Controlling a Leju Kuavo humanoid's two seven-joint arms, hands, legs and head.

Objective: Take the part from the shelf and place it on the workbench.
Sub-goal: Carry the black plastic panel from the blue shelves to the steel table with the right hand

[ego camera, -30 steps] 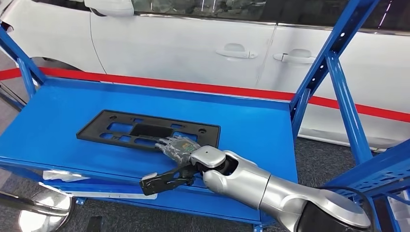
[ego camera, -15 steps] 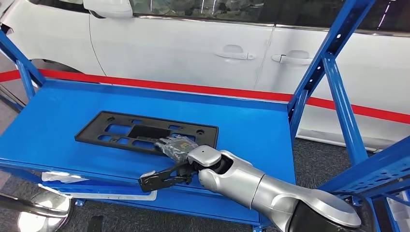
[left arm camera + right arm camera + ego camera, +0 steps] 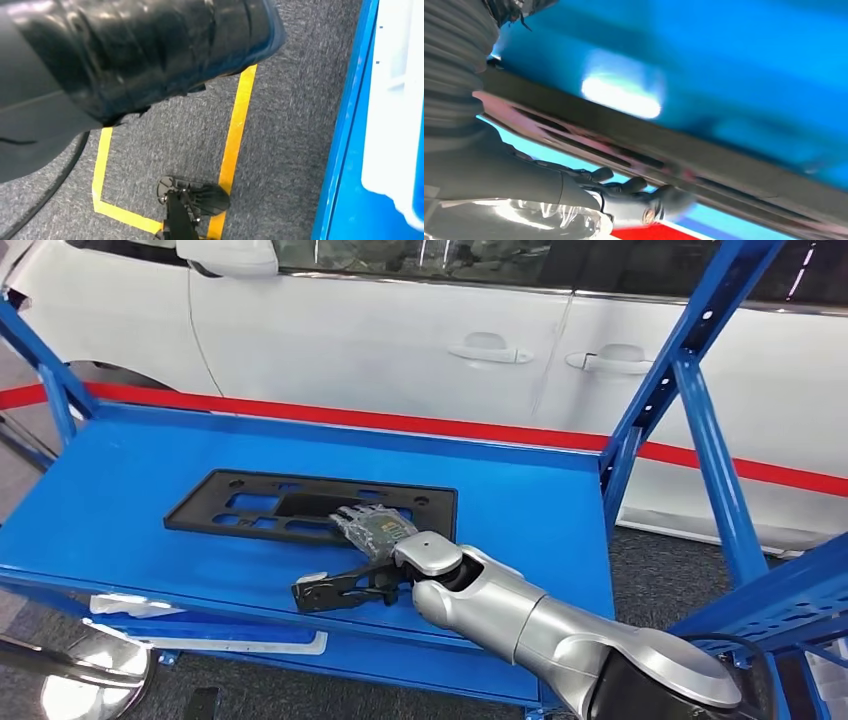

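Shelving of blue steel [image 3: 130,500] carried the flat black rectangular plastic part [image 3: 250,502] on its deck, before a white car [image 3: 400,330]. We saw our right hand [image 3: 372,532] resting on that part's near edge; its grasp we couldn't tell.

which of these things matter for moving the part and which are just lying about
For the job:
black part
blue shelf under it
right hand, resting on the part's near edge

Lying about:
white car
red stripe
yellow floor tape
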